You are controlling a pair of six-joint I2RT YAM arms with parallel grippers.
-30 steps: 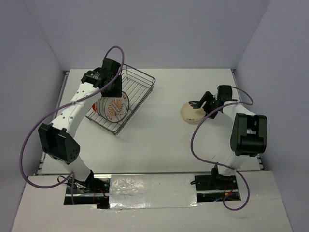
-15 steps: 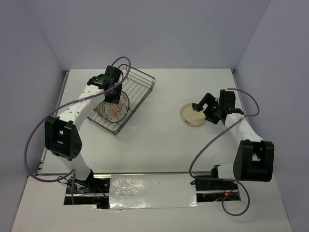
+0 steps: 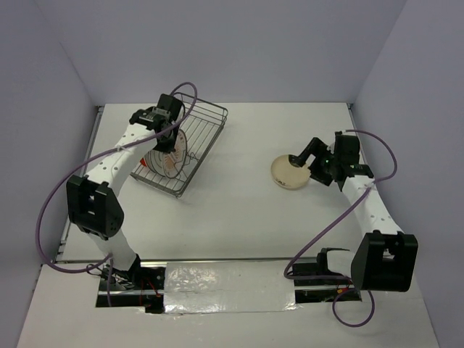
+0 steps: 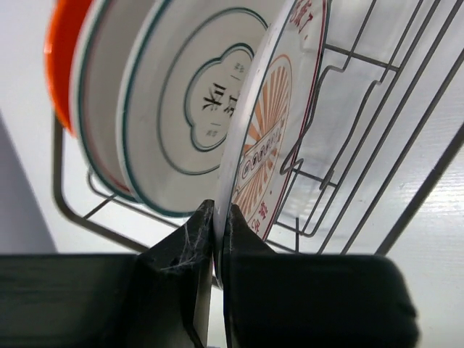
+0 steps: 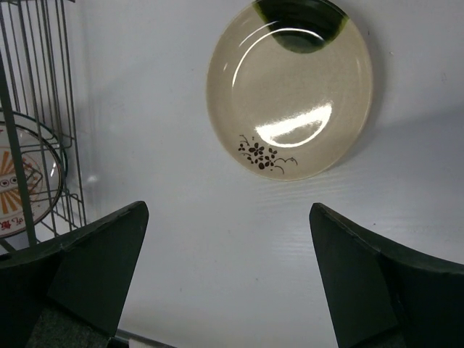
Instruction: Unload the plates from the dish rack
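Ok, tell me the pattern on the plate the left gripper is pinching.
The plate is white with an orange-red sunburst; clearest in the left wrist view.

Teal-rimmed plate: dark East Asian characters inside the lobed frame at its centre, seen sideways, not readable for sure. Red-rayed plate: curved band with small lettering across the orange rays, plus red characters at the top rim; both too skewed to read. No other legible text.

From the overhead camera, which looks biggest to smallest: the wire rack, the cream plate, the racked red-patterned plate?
1. dish rack.
2. cream plate and red-patterned plate: alike; the racked one is tilted, partly hidden.
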